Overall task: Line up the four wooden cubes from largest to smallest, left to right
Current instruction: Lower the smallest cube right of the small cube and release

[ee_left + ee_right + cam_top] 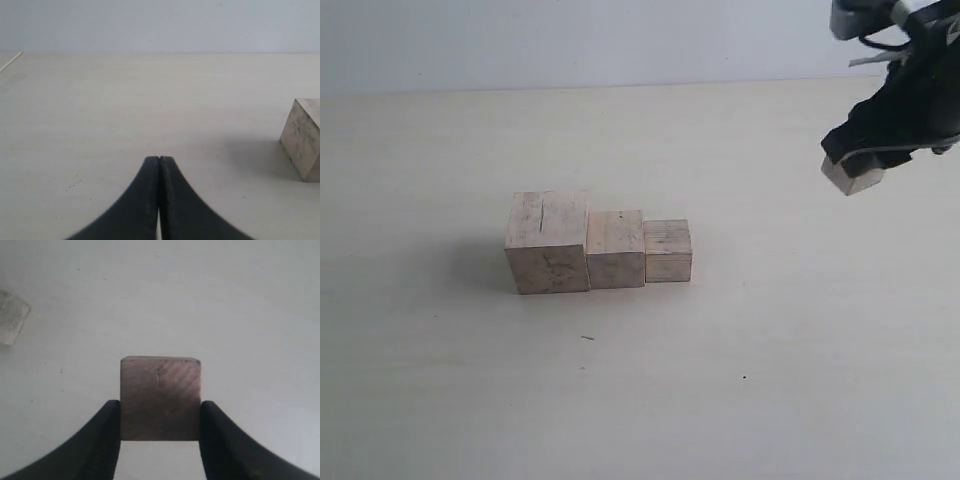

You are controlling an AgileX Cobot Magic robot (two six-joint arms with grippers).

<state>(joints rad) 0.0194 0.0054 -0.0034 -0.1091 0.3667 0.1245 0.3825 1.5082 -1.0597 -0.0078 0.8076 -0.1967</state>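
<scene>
Wooden smallest cube (853,177) clamped in right hand (160,412), raised above desk (790,390) at far right, well apart from row. Fingers spread only to cube width, pressing two opposite faces. Row mid-desk, touching, left to right: largest cube (547,243) with dark crack on top, second cube (615,249), third cube (668,250). Fingertips of left hand (159,167) pressed together, holding nothing.

Largest cube (547,243) pale wood, dark crack; right hand (868,160) black.
</scene>
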